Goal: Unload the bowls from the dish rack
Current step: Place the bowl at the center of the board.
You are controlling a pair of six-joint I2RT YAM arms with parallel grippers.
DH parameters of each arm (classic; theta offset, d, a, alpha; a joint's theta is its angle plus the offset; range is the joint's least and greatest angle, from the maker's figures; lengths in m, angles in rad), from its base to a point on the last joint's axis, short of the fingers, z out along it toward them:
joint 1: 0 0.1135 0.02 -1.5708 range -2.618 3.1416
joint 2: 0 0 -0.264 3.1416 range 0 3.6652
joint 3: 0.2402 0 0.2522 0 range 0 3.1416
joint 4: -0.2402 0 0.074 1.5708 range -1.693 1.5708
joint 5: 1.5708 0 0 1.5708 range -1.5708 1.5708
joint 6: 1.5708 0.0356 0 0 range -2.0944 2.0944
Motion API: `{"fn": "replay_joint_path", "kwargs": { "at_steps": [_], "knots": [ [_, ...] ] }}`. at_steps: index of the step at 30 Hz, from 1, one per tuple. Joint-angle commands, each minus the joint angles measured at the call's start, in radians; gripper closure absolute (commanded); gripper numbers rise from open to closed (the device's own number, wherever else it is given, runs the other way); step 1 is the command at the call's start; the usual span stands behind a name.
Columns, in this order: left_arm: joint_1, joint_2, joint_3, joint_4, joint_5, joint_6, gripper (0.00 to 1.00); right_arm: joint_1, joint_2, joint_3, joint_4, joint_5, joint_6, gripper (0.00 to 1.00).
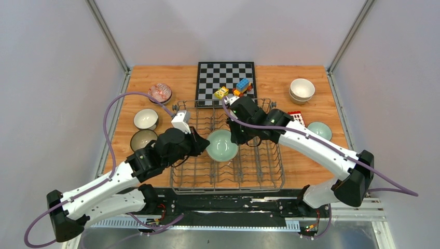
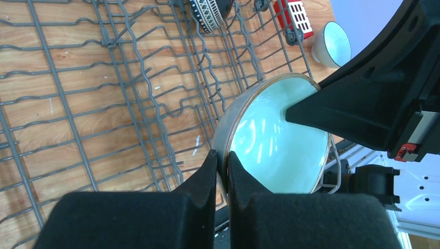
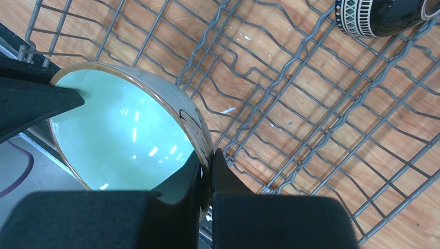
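Note:
A pale mint bowl [image 1: 222, 145] is held over the middle of the grey wire dish rack [image 1: 228, 182]. My left gripper [image 1: 203, 145] is shut on its left rim; in the left wrist view the gripper [image 2: 222, 158] pinches the bowl [image 2: 280, 140]. My right gripper [image 1: 239, 137] is shut on the opposite rim; in the right wrist view it [image 3: 207, 155] pinches the bowl [image 3: 119, 135]. A dark-patterned bowl [image 3: 379, 15] stands on edge in the rack's far part and also shows in the left wrist view [image 2: 207, 11]; the right arm hides it from above.
On the table left of the rack are a pinkish patterned bowl [image 1: 160, 93], a cream bowl [image 1: 146, 119] and a dark bowl [image 1: 143, 139]. To the right are stacked cream bowls [image 1: 302, 89], a mint bowl [image 1: 319, 130] and a red-white item [image 1: 297, 116]. A chessboard [image 1: 226, 78] with toy blocks [image 1: 233, 89] lies behind.

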Motion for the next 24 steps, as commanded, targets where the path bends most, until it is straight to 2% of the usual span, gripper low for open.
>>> {"fn": "replay_joint_path", "kwargs": {
  "at_steps": [1, 2, 4, 5, 7, 10, 16, 21, 24],
  "knots": [
    [0.004, -0.005, 0.004, 0.081, -0.006, -0.022, 1.0, 0.015, -0.011, 0.005, -0.043, 0.039, 0.003, 1.0],
    [0.003, -0.006, 0.003, 0.082, -0.008, -0.018, 0.96, 0.014, -0.015, 0.004, -0.042, 0.044, 0.001, 1.0],
    [0.004, -0.011, -0.001, 0.081, -0.013, -0.012, 0.82, 0.014, -0.021, 0.003, -0.041, 0.051, -0.002, 1.0],
    [0.004, -0.013, -0.003, 0.082, -0.014, -0.006, 0.69, 0.014, -0.025, 0.002, -0.041, 0.05, -0.003, 1.0],
    [0.004, -0.022, -0.005, 0.08, -0.008, -0.001, 0.38, 0.014, -0.035, 0.004, -0.042, 0.056, -0.006, 1.0],
    [0.004, -0.037, 0.004, 0.069, -0.005, 0.003, 0.03, 0.013, -0.053, 0.024, -0.06, 0.084, -0.009, 1.0],
    [0.004, -0.108, 0.023, 0.02, -0.064, 0.019, 0.0, -0.031, -0.132, 0.089, -0.173, 0.205, -0.038, 1.0],
    [0.005, -0.237, -0.005, -0.054, -0.211, 0.057, 0.0, -0.305, -0.243, 0.142, -0.289, 0.165, -0.071, 1.0],
    [0.004, -0.279, -0.038, -0.071, -0.253, 0.066, 0.0, -0.487, -0.3, 0.139, -0.319, 0.175, -0.084, 1.0]
  ]
}}
